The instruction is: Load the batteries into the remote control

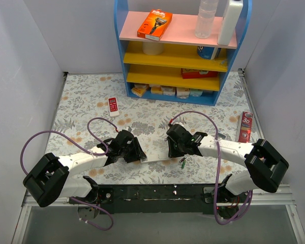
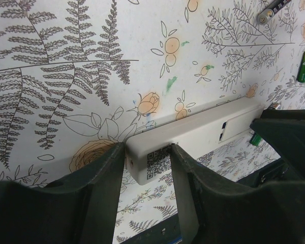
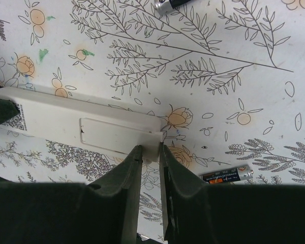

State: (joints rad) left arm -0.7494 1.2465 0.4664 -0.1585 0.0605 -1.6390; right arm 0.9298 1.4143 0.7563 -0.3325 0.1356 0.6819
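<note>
While a blue shelf unit (image 1: 120,56) and a small red-and-white remote (image 1: 112,105) sit well back on the floral cloth (image 1: 81,96), loose batteries (image 3: 226,175) lie just beside the remote control (image 2: 203,127). It lies back up between the arms: the left gripper (image 2: 147,150) is clamped on its coded end, while the right gripper (image 3: 148,152) is nearly together at the other end, and I cannot tell whether it grips

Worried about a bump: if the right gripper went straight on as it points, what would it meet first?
The remote control: its end lies between the right gripper fingertips. Past that, probably the flowered tablecloth; depth is unclear.
</note>
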